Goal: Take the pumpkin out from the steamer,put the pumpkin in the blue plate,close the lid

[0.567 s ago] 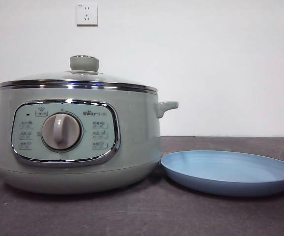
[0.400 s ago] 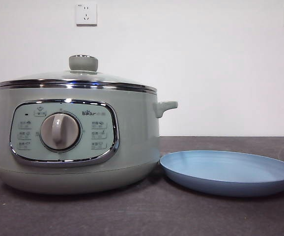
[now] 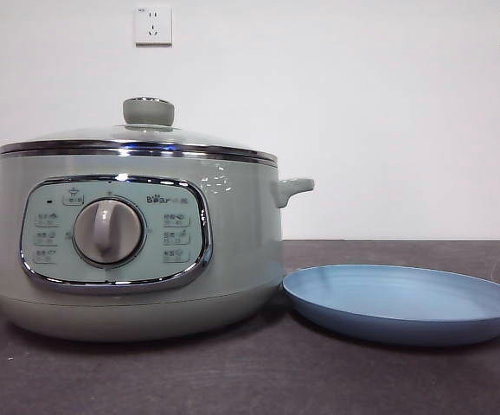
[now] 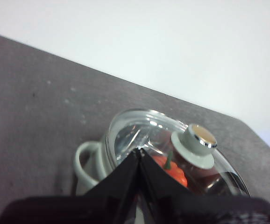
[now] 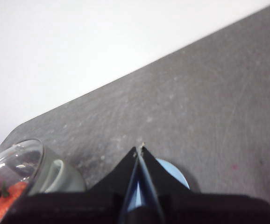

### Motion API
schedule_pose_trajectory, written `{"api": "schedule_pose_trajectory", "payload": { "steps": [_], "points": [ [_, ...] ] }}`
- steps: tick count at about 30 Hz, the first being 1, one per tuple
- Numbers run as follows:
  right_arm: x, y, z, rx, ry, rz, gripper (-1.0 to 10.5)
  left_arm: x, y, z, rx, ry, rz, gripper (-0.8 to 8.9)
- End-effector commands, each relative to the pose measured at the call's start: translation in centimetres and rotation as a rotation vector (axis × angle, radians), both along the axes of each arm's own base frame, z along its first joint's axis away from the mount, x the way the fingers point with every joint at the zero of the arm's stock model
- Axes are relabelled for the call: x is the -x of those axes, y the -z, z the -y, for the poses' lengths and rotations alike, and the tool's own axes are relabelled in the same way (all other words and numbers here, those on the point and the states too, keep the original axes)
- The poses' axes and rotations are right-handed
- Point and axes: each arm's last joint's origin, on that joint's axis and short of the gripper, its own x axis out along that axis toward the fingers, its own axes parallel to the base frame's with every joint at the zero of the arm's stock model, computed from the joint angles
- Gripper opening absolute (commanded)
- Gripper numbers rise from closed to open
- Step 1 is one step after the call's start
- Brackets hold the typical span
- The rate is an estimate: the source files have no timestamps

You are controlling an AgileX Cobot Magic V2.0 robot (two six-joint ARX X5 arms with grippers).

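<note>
A: Where is everything?

B: The steamer fills the left of the front view, its lid on; the pumpkin shows through the glass. The blue plate lies lower right on the tabletop.

A: And the claws?

B: Left claw and right claw both pinched together, empty. Best to spread the left one first, then close squarely on the knob and lift straight up

sage-green steamer upright on dark table, dial panel facing front, glass lid seated on its chrome rim, knob up, orange pumpkin with green stem visible inside through glass, blue plate flat, empty, just beside steamer base
</note>
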Motion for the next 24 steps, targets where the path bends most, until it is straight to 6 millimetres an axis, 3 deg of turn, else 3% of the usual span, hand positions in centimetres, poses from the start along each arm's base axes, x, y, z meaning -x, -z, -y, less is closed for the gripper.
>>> {"api": "schedule_pose_trajectory", "payload": {
  "steps": [1,5,13,15,18,20,24],
  "points": [
    [-0.5,-1.8,-0.1,0.069,-0.013,0.017,-0.1,-0.8,-1.6,0.0,-0.106,0.028,0.018,-0.08],
    [-1.5,-4.2,-0.2,0.163,-0.040,0.009,-0.1,-2.1,-3.9,0.1,-0.172,0.090,-0.006,-0.08],
    [-4.2,-8.0,-1.0,0.285,-0.271,-0.069,0.0,-4.7,-6.9,0.3,-0.234,0.231,-0.068,0.03],
    [-4.9,-8.6,-1.2,0.285,-0.334,-0.094,0.5,-5.3,-7.3,0.3,-0.221,0.267,-0.080,0.98],
    [-5.8,-9.2,-1.3,0.277,-0.356,-0.126,2.8,-6.0,-7.7,0.6,-0.210,0.295,-0.090,3.88],
    [-6.3,-9.3,-1.4,0.274,-0.357,-0.137,4.0,-6.3,-7.8,0.8,-0.209,0.312,-0.098,4.13],
    [-6.9,-8.8,-1.5,0.263,-0.361,-0.180,4.1,-6.9,-8.1,1.5,-0.208,0.355,-0.103,4.13]
  ]
}}
